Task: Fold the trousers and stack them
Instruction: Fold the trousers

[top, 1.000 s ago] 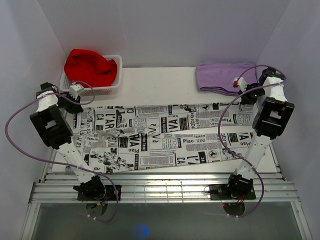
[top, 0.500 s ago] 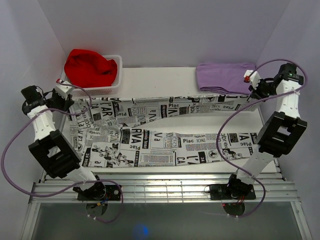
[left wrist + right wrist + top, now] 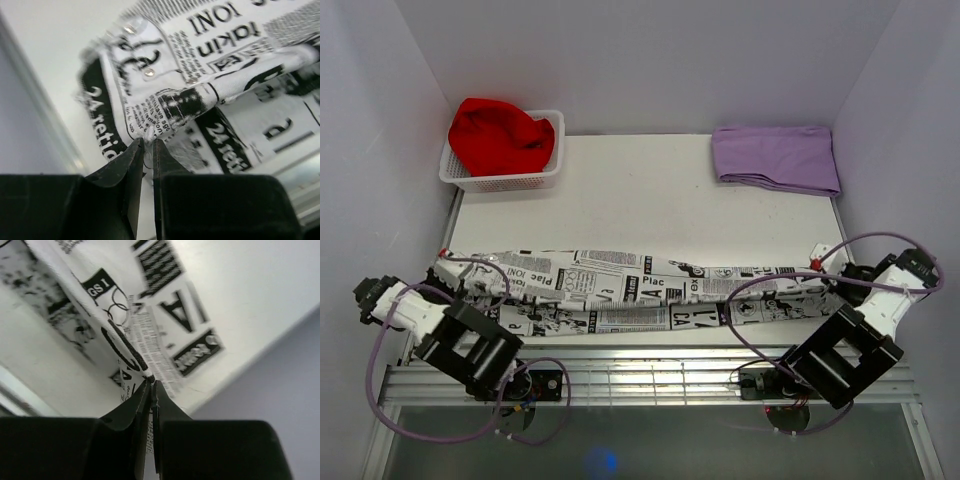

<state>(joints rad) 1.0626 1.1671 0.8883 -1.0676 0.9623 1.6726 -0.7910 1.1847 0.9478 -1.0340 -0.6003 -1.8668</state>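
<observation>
The trousers (image 3: 640, 290) stretch as a long narrow band across the near part of the table (image 3: 650, 190), running from about 8 o'clock to 4 o'clock in the top view, doubled lengthwise so that one printed layer lies over another. The left gripper (image 3: 148, 150) sits at the band's 8 o'clock end; its jaws stand almost together, pinching a small fold of the cloth's edge between the tips, and the wrist view shows a second printed layer underneath. The right gripper (image 3: 151, 386) is at the 4 o'clock end, clenched tight on a thin edge of the trousers, with the cloth fanning away from its tips over the white surface. Both arms are bent low and outward, near the side walls. At 11 o'clock a white basket (image 3: 505, 182) holds a red cloth (image 3: 500, 135); at 1 o'clock a folded purple cloth (image 3: 775, 155) lies flat, well apart from the trousers
</observation>
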